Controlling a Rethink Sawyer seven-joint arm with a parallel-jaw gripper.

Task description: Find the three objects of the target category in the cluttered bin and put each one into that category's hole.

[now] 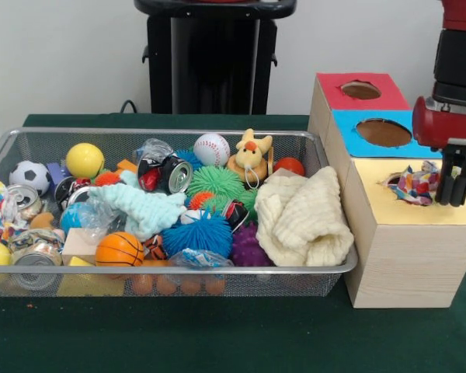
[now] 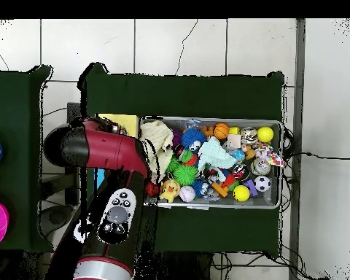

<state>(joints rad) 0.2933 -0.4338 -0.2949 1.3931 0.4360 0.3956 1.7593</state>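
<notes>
While overhead arm hides part of yellow box, front shows hand (image 1: 453, 186) beside polka-dot cloth (image 1: 414, 185) in hole (image 1: 400, 194); grip unclear.

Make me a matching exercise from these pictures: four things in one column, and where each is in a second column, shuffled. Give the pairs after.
Things
1. polka-dot cloth
2. waffle cloth
3. basketball
4. tool

Places
A. in the bin, at its end nearest the boxes
B. partly in the yellow box's hole
C. above the yellow box, beside the hole
D. by the bin's front rim, toward its end far from the boxes

Pairs: 1-B, 2-A, 3-D, 4-C
</notes>
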